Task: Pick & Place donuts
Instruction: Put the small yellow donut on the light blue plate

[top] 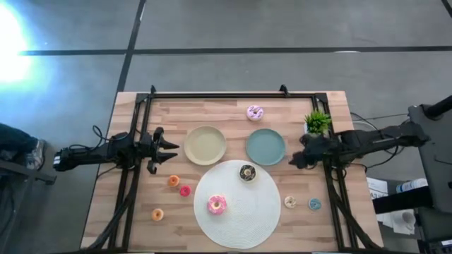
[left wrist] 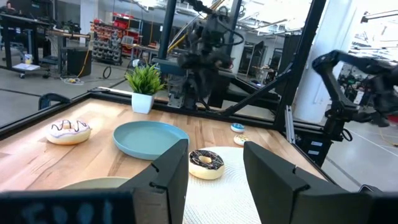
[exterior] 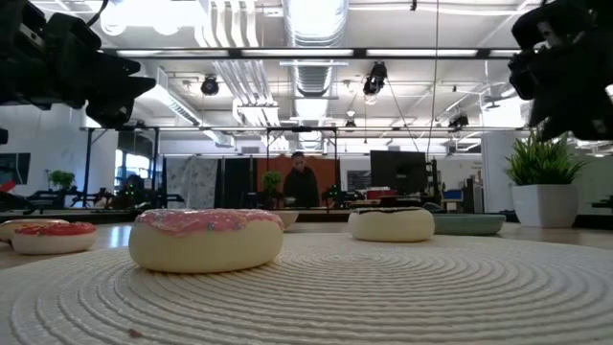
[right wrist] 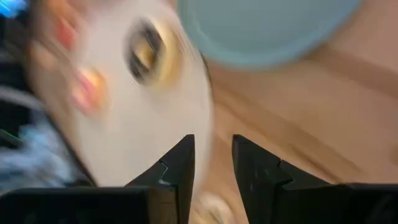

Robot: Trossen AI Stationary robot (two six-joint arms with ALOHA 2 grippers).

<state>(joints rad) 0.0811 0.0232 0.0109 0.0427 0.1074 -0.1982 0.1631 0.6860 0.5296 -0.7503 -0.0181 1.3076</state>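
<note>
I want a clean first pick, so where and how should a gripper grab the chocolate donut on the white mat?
The chocolate donut lies flat near the white mat's far edge, by the teal plate. Come straight down from above and close across its outer sides, or put one finger in the hole and pinch the ring. The right gripper, open, looks nearest; this is a judgement.

Bright, even overhead light fills the scene — a white glare burns out the grey floor (top: 14,39) in the high view's corner, ceiling strip lamps (exterior: 316,17) bloom in the low view, shadows stay faint — and the right wrist view is smeared with heavy motion blur.
</note>
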